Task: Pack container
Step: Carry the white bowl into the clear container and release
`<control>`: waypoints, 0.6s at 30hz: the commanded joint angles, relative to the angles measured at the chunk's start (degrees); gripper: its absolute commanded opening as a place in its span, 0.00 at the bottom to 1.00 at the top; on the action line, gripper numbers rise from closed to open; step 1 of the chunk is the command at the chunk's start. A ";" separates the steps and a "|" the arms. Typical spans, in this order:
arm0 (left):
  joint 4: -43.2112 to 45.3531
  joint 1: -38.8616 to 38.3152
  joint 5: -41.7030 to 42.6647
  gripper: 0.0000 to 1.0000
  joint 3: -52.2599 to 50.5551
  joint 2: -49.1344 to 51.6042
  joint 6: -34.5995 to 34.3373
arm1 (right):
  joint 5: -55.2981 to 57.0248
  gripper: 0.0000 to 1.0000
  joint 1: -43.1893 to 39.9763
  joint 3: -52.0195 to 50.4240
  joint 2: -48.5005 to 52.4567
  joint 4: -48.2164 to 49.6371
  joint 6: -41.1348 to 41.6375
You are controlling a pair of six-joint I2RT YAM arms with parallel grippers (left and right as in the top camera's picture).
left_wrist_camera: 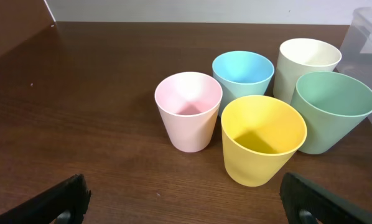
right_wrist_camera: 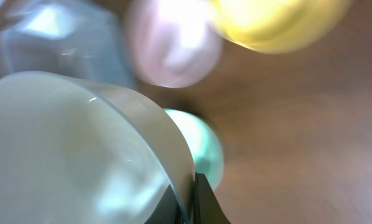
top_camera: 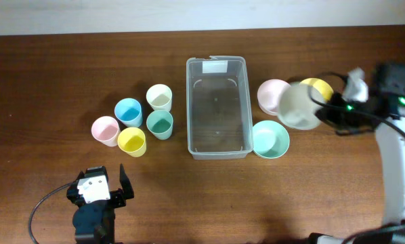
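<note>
The clear plastic container [top_camera: 216,108] stands mid-table, white label at its far end; nothing shows inside it. My right gripper [top_camera: 322,110] is shut on the rim of a pale grey-white bowl [top_camera: 299,106], held tilted above the table right of the container; in the right wrist view the bowl [right_wrist_camera: 80,155] fills the lower left and the fingers [right_wrist_camera: 189,202] pinch its edge. My left gripper [top_camera: 111,186] is open and empty near the front edge, its fingertips [left_wrist_camera: 186,199] framing bare table short of the cups.
Pink [top_camera: 105,130], blue [top_camera: 128,111], yellow [top_camera: 131,141], cream [top_camera: 159,97] and green [top_camera: 160,125] cups cluster left of the container. A pink bowl [top_camera: 271,95], a yellow bowl [top_camera: 319,86] and a mint bowl [top_camera: 270,139] sit right of it.
</note>
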 commanded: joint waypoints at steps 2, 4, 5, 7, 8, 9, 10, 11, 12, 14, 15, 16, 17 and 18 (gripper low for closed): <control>0.15 -0.26 0.42 1.00 -0.57 -0.28 1.11 | 3.80 0.04 13.77 13.27 2.80 0.09 1.66; 0.15 -0.26 0.42 1.00 -0.57 -0.28 1.11 | 6.62 0.04 18.69 18.43 6.51 0.39 2.78; 0.15 -0.26 0.42 1.00 -0.57 -0.28 1.11 | 6.91 0.04 20.52 20.63 8.46 0.61 2.82; 0.15 -0.26 0.42 1.00 -0.57 -0.28 1.11 | 6.88 0.04 23.67 24.94 13.29 1.44 4.15; 0.15 -0.26 0.42 1.00 -0.57 -0.28 1.11 | 6.93 0.04 24.94 26.86 16.11 2.16 4.48; 0.15 -0.26 0.42 1.00 -0.57 -0.28 1.11 | 6.88 0.04 25.79 28.26 18.40 2.97 4.57; 0.15 -0.26 0.42 1.00 -0.57 -0.28 1.11 | 6.91 0.04 26.73 29.81 21.70 4.24 5.40; 0.15 -0.26 0.42 1.00 -0.57 -0.28 1.11 | 6.91 0.04 27.17 30.58 23.63 5.11 5.88; 0.15 -0.26 0.42 1.00 -0.57 -0.28 1.11 | 6.91 0.04 27.69 31.36 26.40 6.58 6.25; 0.15 -0.26 0.42 1.00 -0.57 -0.28 1.11 | 6.91 0.04 28.15 31.89 30.62 8.68 7.50; 0.15 -0.26 0.42 1.00 -0.57 -0.28 1.11 | 6.88 0.04 28.26 31.89 33.38 9.92 8.44; 0.15 -0.26 0.42 1.00 -0.57 -0.28 1.11 | 6.56 0.04 28.26 31.89 35.01 10.64 8.94; 0.15 -0.26 0.42 1.00 -0.57 -0.28 1.11 | 6.14 0.04 28.26 31.89 36.76 11.32 9.01; 0.15 -0.26 0.42 1.00 -0.57 -0.28 1.11 | 5.29 0.04 28.26 31.89 38.47 12.24 8.98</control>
